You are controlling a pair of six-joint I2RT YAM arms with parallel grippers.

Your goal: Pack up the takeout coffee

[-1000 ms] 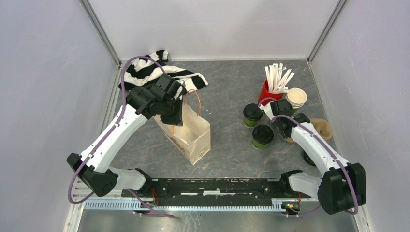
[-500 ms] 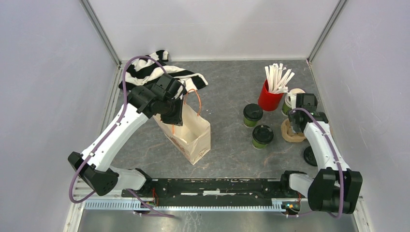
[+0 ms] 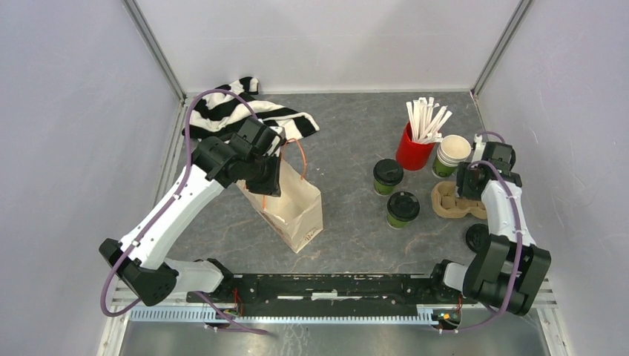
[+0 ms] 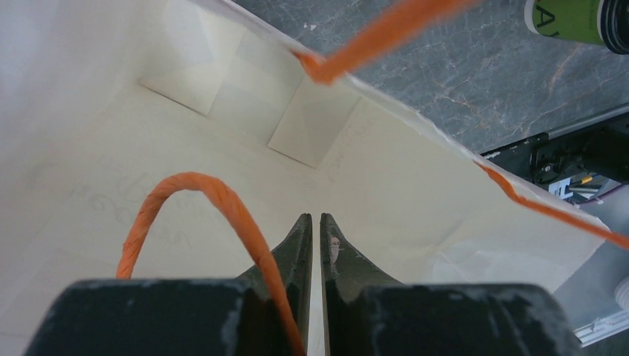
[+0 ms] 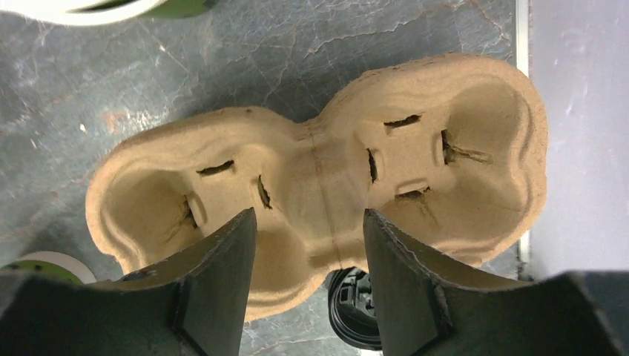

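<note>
- While the left gripper (image 3: 265,178) stands at the mouth of the paper bag (image 3: 295,209), its fingers (image 4: 297,237) are drawn almost together, apparently nipping the bag's near rim beside an orange handle (image 4: 215,200). The bag stands tilted and open on the left half of the table. Risk: thin paper may tear or slip out of so narrow a pinch, letting the mouth sag shut.
- Behind the bag lies a striped cloth (image 3: 222,111).
- Right of centre, the takeout coffee (image 3: 388,176) stands upright on the table with its lids on. The nearer cup (image 3: 403,208) is close by the other, and nothing holds either. Risk: an arm sweeping past could topple a cup.
- Further right stand a red cup (image 3: 412,153) of white sticks (image 3: 426,119) and the stacked lidless cups (image 3: 450,157).
- At far right, the right gripper (image 5: 308,215) hovers open and empty above the pulp cup carrier (image 5: 319,178), one finger to each side of its narrow waist. Contact cannot be judged. Risk: the light carrier may skid or tip when squeezed, and the loose black lid (image 5: 354,308) just beside it could snag.
- Surface: the table (image 3: 356,126) is dark grey, veined and matt.
- Room: plain pale walls (image 3: 326,37) enclose three sides.
</note>
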